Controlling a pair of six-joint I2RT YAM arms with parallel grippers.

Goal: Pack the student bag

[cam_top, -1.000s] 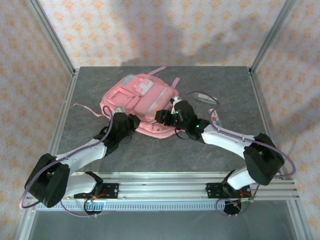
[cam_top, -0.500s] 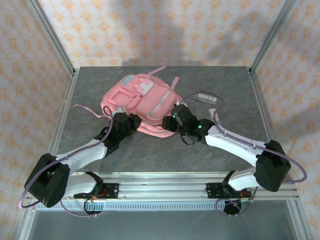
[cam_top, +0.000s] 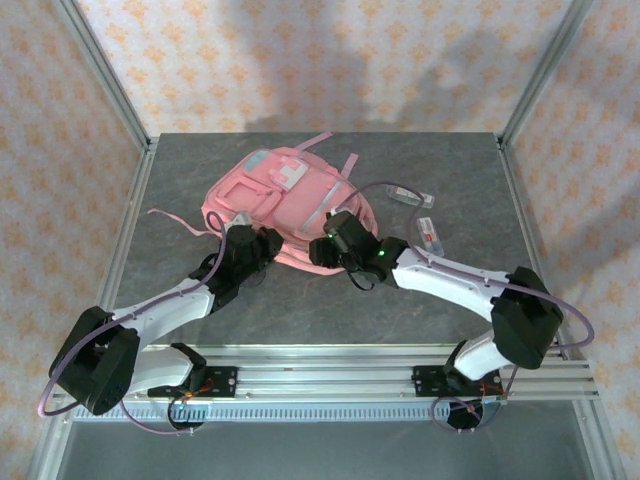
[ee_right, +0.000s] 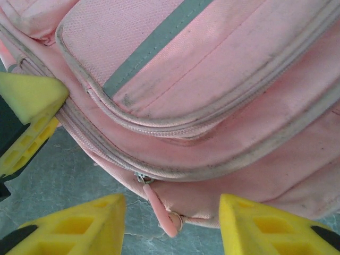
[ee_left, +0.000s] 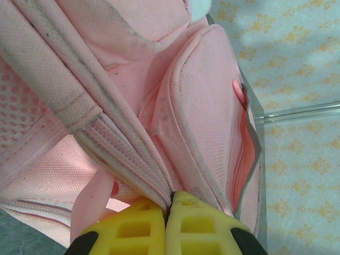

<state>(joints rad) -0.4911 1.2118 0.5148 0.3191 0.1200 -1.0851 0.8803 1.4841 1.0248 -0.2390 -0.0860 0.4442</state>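
Note:
The student bag (cam_top: 285, 195), pink with a light blue and white patch, lies flat at the middle back of the table. My left gripper (cam_top: 262, 241) is at its near left edge. In the left wrist view, this gripper (ee_left: 169, 212) is shut on a fold of the bag's fabric (ee_left: 133, 159) beside a zip seam. My right gripper (cam_top: 326, 247) is at the bag's near edge. It is open (ee_right: 172, 228), its fingers on either side of a pink zipper pull (ee_right: 159, 210) that hangs over the tabletop, touching neither pad. The bag's front pocket (ee_right: 212, 58) lies beyond it.
Two small packaged items lie on the grey table right of the bag, one flat and clear (cam_top: 405, 195), one white and red (cam_top: 428, 236). A loose pink strap (cam_top: 175, 219) trails left. The left gripper's yellow finger (ee_right: 26, 114) shows in the right wrist view.
My right gripper has come down a little at the bag's near edge. The left gripper has kept its hold and stayed in place.

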